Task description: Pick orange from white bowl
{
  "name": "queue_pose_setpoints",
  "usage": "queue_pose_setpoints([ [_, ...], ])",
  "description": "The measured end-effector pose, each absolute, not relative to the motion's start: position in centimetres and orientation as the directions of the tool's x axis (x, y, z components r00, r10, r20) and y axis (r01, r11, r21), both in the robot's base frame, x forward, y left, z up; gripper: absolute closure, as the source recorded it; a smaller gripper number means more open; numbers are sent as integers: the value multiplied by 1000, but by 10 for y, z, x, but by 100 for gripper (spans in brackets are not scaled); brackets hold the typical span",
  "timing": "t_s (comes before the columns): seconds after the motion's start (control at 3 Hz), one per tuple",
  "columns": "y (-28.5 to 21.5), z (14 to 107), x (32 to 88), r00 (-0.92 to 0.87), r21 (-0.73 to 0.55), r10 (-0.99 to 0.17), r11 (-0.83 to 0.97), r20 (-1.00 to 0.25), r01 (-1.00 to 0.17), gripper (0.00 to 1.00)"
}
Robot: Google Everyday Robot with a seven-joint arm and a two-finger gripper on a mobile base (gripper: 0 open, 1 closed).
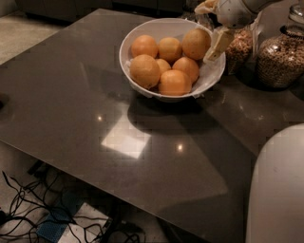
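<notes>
The white bowl stands at the far middle of the dark table and holds several oranges. The largest orange lies at the bowl's far right, against the rim. My gripper reaches in from the top right and is open around that orange. One cream finger hangs along the orange's right side, close to it or touching. The other finger sits above and behind the orange. The orange rests in the bowl among the others.
Two glass jars of grain stand right of the bowl, close behind my arm. My white body fills the bottom right corner. Cables lie on the floor under the table's near edge.
</notes>
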State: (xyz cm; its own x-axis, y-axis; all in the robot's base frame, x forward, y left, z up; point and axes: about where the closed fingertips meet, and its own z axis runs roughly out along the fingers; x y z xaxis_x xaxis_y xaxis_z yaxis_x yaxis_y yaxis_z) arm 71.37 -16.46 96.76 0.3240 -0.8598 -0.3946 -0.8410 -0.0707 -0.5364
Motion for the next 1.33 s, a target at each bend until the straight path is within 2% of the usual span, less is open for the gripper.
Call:
queue_pose_setpoints([
  [1.33,-141,936,726,382,-467,-850,-188,-364,-864,14],
])
